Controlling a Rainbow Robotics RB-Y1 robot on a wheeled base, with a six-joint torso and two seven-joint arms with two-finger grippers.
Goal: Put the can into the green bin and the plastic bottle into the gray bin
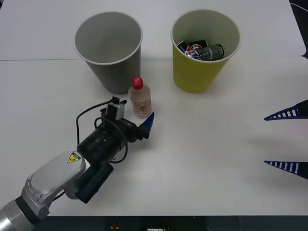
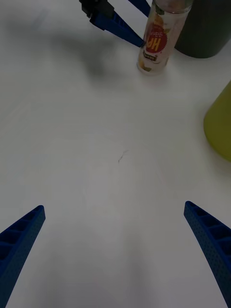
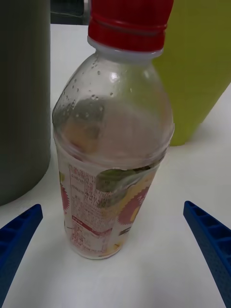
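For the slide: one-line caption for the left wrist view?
Open left gripper straddles the upright clear plastic bottle with red cap, gray bin and green bin behind.

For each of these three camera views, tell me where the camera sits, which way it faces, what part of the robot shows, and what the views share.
Front view: above the arms, facing forward and down at the table; the left arm and left end effector reach the plastic bottle, the right end effector is at the right edge.
Left wrist view: on the left wrist, facing the plastic bottle up close between its open blue fingers.
Right wrist view: on the right wrist, facing across the table toward the bottle, open fingers below.
Shared: all show the bottle, gray bin and green bin.
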